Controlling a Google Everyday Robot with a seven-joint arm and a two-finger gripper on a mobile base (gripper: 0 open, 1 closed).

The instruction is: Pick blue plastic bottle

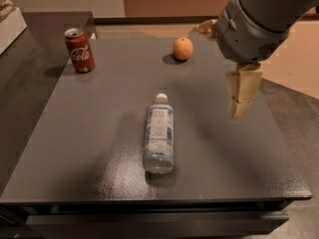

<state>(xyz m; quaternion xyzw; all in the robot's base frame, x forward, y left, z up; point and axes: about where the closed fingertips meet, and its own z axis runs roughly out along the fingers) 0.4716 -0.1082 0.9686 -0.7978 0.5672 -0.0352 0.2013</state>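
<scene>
The blue plastic bottle (159,133) lies on its side in the middle of the dark table (75,133), with its white cap pointing away from me and its white-and-blue label facing up. My gripper (224,67) hangs above the right part of the table, to the right of the bottle and higher, not touching it. One beige finger (243,91) points down and the other (205,28) shows behind the grey wrist. They stand apart with nothing between them.
A red cola can (79,50) stands upright at the far left of the table. An orange (183,48) sits at the far middle. A lower dark surface (20,73) adjoins on the left. The table's right edge runs just below the gripper.
</scene>
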